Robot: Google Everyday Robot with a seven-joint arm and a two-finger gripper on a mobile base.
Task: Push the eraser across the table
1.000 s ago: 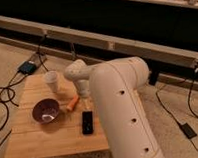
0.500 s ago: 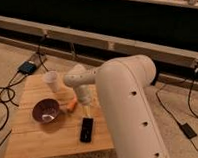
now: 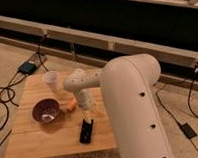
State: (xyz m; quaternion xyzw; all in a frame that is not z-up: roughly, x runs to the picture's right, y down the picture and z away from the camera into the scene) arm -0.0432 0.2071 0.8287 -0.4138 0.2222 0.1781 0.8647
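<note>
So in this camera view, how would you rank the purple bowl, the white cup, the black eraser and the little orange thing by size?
Largest to smallest, as they look:
1. Purple bowl
2. White cup and eraser: too close to rank
3. Orange thing

The gripper hangs just above the eraser's far end.

Speckled beige floor (image 3: 6, 58) strewn with black cables (image 3: 3, 96), a long dark wall rail (image 3: 90, 41) behind

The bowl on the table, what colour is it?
Purple, in the camera view: the bowl sits left of the gripper, which is above the eraser.
</note>
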